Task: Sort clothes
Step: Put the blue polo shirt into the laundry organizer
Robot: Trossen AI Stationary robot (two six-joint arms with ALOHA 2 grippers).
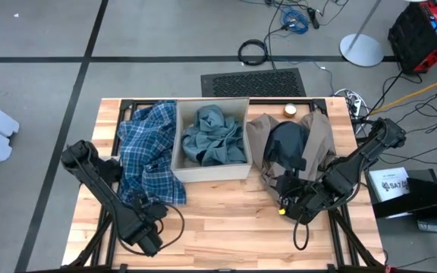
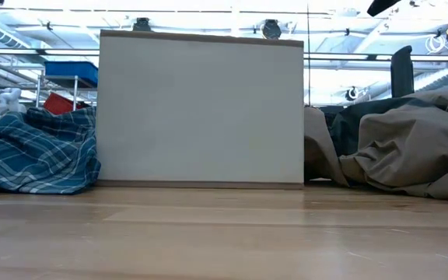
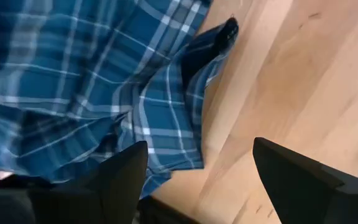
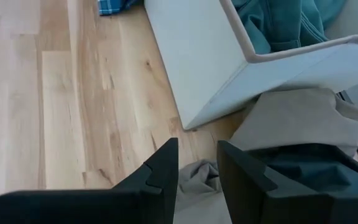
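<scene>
Lettering is seen only on a white label beside the table's right edge, in the high view; roughly "SAT" is made out, the rest being too small to be read. No text, brand or number is legible on the box, the clothes or the arms.

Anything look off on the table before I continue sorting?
Mostly tidy. The plaid shirt lies in its own pile to the left of the box, not hanging inside. The teal piece sits fully in the box. Nothing spilled or damaged.
</scene>
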